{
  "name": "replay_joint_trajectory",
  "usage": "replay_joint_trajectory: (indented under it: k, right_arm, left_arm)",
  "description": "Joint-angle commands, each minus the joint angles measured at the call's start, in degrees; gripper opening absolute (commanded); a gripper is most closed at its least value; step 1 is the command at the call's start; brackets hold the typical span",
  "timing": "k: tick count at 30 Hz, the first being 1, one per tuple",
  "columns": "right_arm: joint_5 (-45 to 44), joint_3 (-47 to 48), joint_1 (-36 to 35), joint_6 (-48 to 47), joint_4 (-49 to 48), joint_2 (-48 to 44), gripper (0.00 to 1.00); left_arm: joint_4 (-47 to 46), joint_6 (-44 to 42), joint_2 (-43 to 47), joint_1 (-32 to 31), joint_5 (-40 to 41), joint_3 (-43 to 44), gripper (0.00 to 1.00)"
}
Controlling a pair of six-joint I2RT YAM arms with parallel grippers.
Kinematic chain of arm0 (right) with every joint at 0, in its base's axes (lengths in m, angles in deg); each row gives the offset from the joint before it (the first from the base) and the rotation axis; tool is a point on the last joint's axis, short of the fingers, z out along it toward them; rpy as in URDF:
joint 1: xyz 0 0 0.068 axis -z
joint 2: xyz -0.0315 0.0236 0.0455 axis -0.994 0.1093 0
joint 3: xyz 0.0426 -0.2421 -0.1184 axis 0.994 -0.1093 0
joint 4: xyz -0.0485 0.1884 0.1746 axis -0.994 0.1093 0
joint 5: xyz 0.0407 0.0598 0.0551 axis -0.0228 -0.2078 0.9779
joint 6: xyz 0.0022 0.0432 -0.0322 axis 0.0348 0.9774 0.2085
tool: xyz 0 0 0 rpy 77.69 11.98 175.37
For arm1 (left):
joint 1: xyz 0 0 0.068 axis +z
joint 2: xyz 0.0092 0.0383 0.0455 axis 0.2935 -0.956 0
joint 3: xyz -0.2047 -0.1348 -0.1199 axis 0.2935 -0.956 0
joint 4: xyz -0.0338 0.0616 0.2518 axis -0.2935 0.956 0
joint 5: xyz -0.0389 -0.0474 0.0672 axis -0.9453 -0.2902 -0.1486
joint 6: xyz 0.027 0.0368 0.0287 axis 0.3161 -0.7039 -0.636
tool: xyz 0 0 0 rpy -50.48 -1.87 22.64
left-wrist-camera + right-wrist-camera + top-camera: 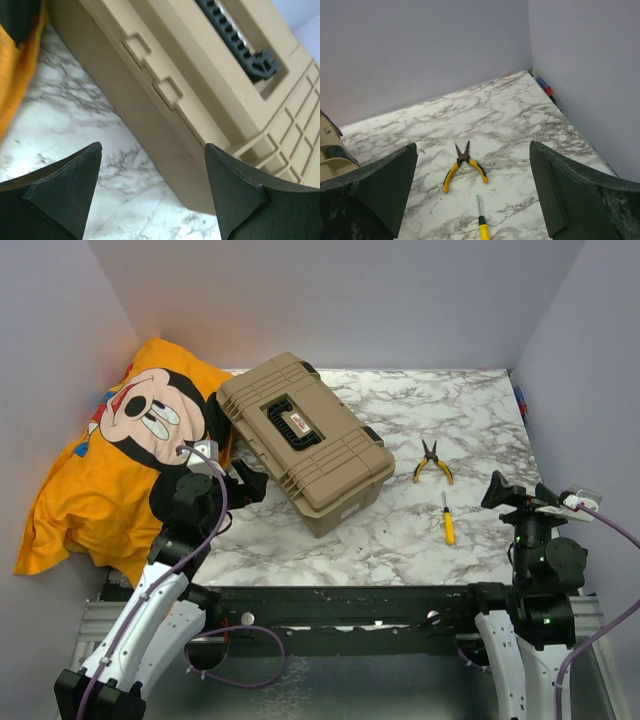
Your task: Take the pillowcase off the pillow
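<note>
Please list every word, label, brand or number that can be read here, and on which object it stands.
No text is readable.
Red-and-white label on the lid of the tan toolbox: too small to read.
Coloured marks on the pillowcase, left of the Mickey Mouse face: too blurred to tell whether they are letters.

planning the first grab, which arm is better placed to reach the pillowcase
Left. The left gripper hangs open right beside the pillowcase at the table's left side; the right gripper, also open, sits far across, beyond the toolbox and near the pliers.
</note>
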Motion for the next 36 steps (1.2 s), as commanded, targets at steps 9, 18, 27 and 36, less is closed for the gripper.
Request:
replay_joint_trajectory:
  k: [9,18,27,36]
  right_arm:
    - [0.5,0.1,-0.5,0.1,0.3,0.3,1.0]
    - [0.4,0.0,-0.5,0.1,0.2,-0.2,1.0]
    - [0.5,-0.1,-0.5,0.1,0.2,-1.0,1.0]
    - [0.3,-0.2,-0.6,0.2,0.2,-1.5,1.0]
  left_arm:
    - [1.5,5.9,-4.3,0.2,-11.5,-3.7,0.85]
    - [-7.8,7.6,-14.4,-0.6,-19.2,-2.6,0.85]
    - [-23.1,11.3,-25.2,-4.8,-16.9,0.8,0.85]
    - [-31.1,8.3,-44.2,-12.3,-13.1,14.0,0.85]
